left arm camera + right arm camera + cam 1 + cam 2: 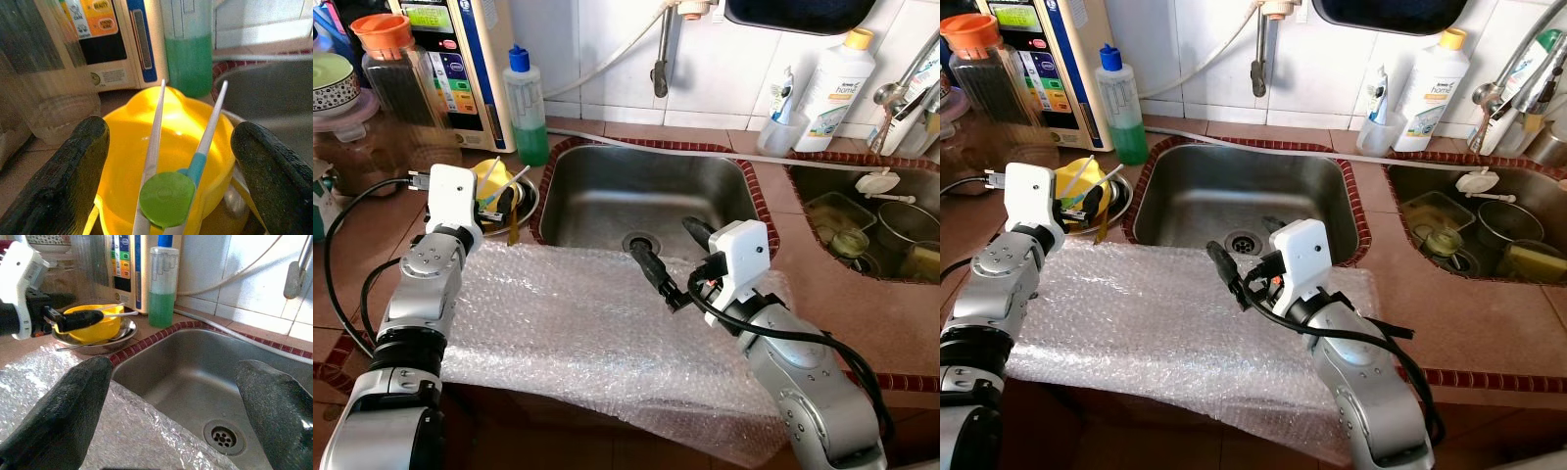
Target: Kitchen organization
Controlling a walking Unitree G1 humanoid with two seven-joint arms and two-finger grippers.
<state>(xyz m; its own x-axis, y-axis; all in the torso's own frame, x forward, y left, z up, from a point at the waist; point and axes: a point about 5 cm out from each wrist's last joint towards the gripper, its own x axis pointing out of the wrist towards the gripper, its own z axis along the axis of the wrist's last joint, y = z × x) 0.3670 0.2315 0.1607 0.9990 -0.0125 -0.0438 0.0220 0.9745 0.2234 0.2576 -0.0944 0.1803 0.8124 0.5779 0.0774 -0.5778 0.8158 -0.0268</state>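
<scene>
1. Sink [607, 196] first, since you can place everything from it: a steel basin set in the reddish counter, with its drain [642, 242] near the front wall.
2. Your left gripper [166, 161] sits just off the sink's left rim, fingers spread wide on either side of the yellow bowl [161, 147] and closed on nothing.
3. That yellow bowl rests in a steel dish [122, 330] beside the sink's left rim, with white sticks and a green disc [167, 197] lying in it.
4. Your right gripper [671, 264] hangs over the sink's front edge, fingers well apart and empty.
5. Bubble wrap [587, 333] covers the counter along the sink's front edge, under both of your arms.
6. Behind the sink's left corner stands a bottle of green liquid [526, 108] with a blue cap.
</scene>
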